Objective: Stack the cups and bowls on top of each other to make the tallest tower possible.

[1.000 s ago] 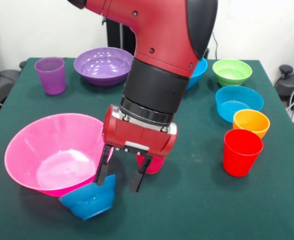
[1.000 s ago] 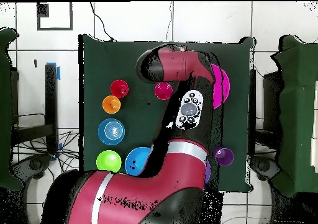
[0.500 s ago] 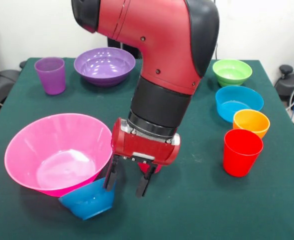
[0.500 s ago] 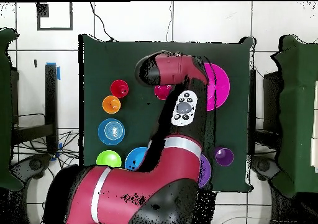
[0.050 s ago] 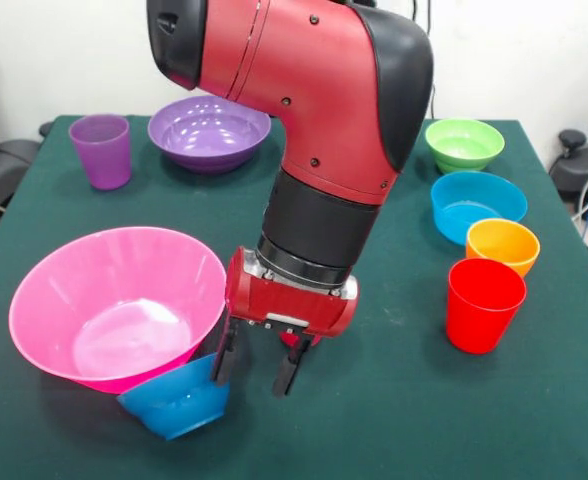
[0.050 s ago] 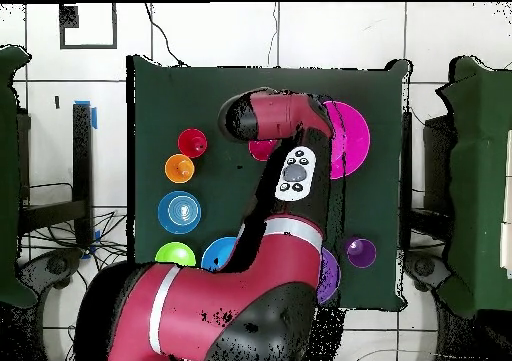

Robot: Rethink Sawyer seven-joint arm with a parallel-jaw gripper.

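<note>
Spread apart and gripping nothing, the gripper hangs low beside the huge pink bowl, one finger at the rim of the small dark blue bowl, the other over bare cloth. That small bowl lies tipped, wedged under the pink bowl's near edge and touching it.

Behind the red wrist only a sliver of the magenta-pink cup shows in the front view, just beside the pink bowl. The large blue bowl is fully hidden by the arm in that view; the overhead view shows part of it, well apart from the pink bowl, next to the green bowl. Overhead, the arm covers the claw, the small dark blue bowl, part of the pink bowl and most of the large purple bowl.

Well away from the pink bowl, on its other side from the claw, stand the purple cup and the purple bowl. Across the arm from the pink bowl run the green bowl, the cyan bowl, the small orange cup and the red cup, the last two touching in the front view.

All rest on a dark green table. Overhead, a pale tiled floor surrounds it, with cables to one side.
</note>
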